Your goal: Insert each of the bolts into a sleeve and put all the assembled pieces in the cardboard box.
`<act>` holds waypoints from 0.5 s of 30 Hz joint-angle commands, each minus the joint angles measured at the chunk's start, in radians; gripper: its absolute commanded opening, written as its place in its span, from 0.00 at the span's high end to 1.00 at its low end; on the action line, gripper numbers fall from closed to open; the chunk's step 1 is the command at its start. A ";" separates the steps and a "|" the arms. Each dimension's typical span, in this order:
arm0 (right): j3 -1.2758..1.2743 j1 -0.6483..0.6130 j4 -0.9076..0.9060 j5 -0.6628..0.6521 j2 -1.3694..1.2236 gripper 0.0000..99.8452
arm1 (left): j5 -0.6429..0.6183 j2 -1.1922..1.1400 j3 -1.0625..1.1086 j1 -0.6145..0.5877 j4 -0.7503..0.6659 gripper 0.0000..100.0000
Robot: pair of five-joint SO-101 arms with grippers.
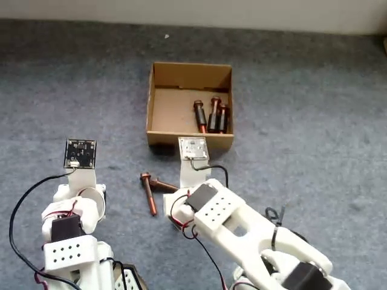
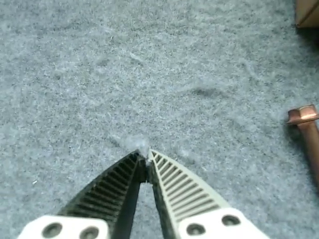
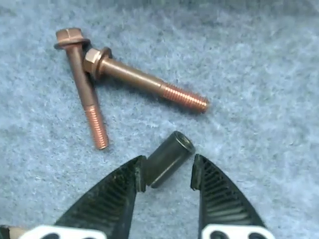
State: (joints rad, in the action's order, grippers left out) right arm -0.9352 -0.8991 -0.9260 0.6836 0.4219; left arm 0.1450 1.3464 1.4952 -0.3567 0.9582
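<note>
Two copper bolts lie on the grey carpet with their heads touching, forming a V. A short dark sleeve lies just beyond their threaded ends, between the fingers of my right gripper. That gripper is open, with one finger against the sleeve and a gap at the other. My left gripper is shut and holds nothing, low over bare carpet, with one bolt head off to its side. The cardboard box holds three assembled pieces in its right part.
In the high view the bolts lie between the two arms, just in front of the box. The left arm is at the lower left and the right arm at the lower right. Carpet stretches all around.
</note>
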 commanded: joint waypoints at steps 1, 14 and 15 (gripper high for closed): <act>0.010 0.038 0.013 0.052 -0.105 0.86 | 0.003 0.010 -0.038 -0.004 -0.017 0.99; 0.113 0.005 0.010 0.133 -0.318 0.87 | 0.003 0.010 -0.036 -0.004 -0.017 0.99; 0.111 0.007 0.010 0.130 -0.317 0.89 | 0.003 0.010 -0.036 -0.004 -0.017 0.99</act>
State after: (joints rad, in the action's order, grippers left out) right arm -0.8170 -0.8777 -0.9229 0.8094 0.1289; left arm 0.1450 1.3464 1.4952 -0.3567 0.9582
